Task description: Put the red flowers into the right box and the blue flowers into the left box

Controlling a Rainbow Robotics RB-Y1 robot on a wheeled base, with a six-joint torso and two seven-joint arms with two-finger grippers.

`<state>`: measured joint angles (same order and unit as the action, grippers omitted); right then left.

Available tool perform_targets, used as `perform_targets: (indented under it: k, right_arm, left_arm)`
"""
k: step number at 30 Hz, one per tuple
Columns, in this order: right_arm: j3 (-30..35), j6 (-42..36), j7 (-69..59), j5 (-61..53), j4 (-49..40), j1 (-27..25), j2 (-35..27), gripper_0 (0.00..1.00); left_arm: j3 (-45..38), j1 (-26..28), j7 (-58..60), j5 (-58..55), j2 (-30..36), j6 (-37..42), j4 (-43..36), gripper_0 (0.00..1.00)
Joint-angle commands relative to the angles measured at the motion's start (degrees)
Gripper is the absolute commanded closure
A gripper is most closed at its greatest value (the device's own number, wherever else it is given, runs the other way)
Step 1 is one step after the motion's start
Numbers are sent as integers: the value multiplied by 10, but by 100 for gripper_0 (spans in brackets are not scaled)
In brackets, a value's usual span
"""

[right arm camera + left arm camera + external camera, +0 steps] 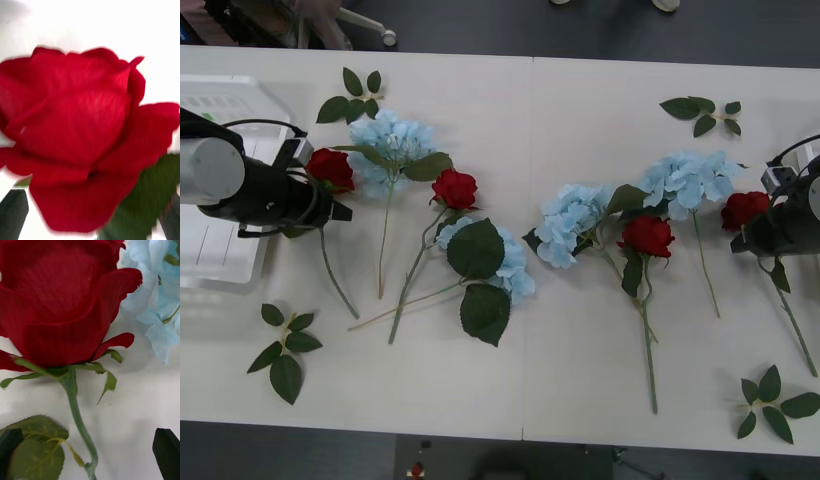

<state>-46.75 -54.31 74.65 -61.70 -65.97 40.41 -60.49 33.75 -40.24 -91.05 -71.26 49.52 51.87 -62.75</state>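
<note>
Tools (330,205) (742,240) beside red roses (330,167)

**Red, pale blue and green on white**

The red flowers (454,188) are deep red on green stems. The blue flowers (691,178) are pale blue with dark green leaves. The table (580,350) is white, the left box (220,262) translucent white, the fingers (167,453) black.

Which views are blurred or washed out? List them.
Right wrist view: the red rose is soft and blurred, the background blown out white. Left wrist view: rose sharper, lower leaf blurred. Front view: evenly lit, table faintly glary.
</note>
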Motion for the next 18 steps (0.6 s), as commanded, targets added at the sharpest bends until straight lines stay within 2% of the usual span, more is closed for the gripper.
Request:
perform_targets:
  k: [1,2,3,4,5,6,7,8,18]
  right_arm:
    - [-37,21,1,-1,29,34,5,27]
    - [-41,25,1,-3,33,38,7,34]
    - [-44,28,1,-4,38,39,9,41]
    - [-45,27,1,-5,42,41,13,52]
    - [-45,27,1,-6,45,41,14,60]
    - [-44,27,1,-6,48,42,16,70]
    - [-45,27,1,-6,52,43,18,75]
    - [-44,27,1,-6,56,45,20,100]
    - [-48,47,6,-11,81,50,34,100]
  left_arm:
    - [-4,-13,2,40,1,-5,-4,0]
    - [-1,-13,2,47,1,-5,-4,0]
    - [2,-14,2,54,0,-5,-4,8]
    - [9,-16,2,60,0,-5,-4,24]
    - [14,-18,2,60,1,-7,-4,43]
    - [20,-19,3,62,1,-10,-4,78]
    - [22,-19,3,63,1,-11,-4,99]
    - [22,-19,4,66,0,-12,-4,100]
    - [22,-19,4,77,1,-12,-4,100]
